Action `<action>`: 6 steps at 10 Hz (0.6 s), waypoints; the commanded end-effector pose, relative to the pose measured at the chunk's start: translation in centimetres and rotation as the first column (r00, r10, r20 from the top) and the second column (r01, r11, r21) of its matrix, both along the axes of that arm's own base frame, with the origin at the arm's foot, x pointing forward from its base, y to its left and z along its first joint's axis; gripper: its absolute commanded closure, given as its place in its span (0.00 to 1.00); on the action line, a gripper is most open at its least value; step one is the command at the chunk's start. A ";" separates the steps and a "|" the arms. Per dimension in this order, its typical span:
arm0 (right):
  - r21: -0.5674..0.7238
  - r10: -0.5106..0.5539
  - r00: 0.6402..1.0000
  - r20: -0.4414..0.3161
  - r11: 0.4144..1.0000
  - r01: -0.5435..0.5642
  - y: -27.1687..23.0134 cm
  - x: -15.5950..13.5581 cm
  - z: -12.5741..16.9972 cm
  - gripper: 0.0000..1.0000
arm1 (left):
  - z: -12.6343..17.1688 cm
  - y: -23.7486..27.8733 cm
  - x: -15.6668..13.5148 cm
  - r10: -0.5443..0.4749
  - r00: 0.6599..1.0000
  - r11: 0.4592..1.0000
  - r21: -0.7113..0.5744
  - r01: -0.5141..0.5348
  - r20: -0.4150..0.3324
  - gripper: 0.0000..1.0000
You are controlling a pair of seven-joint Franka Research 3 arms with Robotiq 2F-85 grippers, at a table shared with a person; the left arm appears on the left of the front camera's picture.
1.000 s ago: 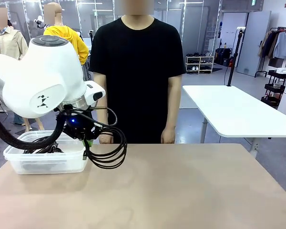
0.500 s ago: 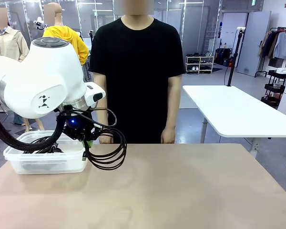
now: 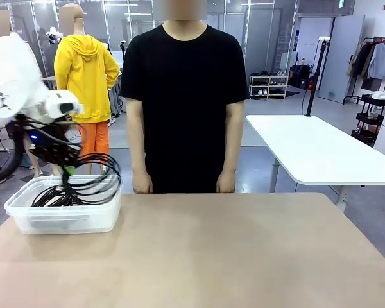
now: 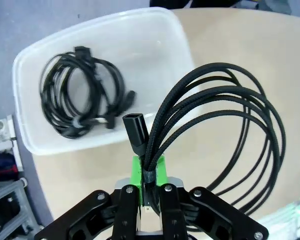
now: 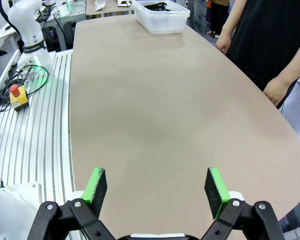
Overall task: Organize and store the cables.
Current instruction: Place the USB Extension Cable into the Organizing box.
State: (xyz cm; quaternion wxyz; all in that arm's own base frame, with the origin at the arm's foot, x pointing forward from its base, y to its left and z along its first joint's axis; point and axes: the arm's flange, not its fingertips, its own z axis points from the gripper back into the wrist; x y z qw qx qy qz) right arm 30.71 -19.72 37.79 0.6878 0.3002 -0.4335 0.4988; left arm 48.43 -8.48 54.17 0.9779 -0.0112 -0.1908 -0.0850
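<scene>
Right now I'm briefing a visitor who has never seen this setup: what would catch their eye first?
Probably the left end effector, shut on a coiled black braided cable hanging over the clear plastic storage bin at the table's left end. Another coiled thin black cable already lies inside the bin. A person in a black T-shirt stands at the far side.

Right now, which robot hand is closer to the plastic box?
Left. The left gripper hangs over the plastic box, holding a cable coil. The right gripper is far down the table.
</scene>
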 end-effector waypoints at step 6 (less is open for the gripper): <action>0.008 -0.017 1.000 -0.005 1.000 0.017 0.3 0.1 0.1 0.00 | -6.3 5.7 11.0 0.038 0.999 0.999 -0.015 -0.038 -0.006 0.87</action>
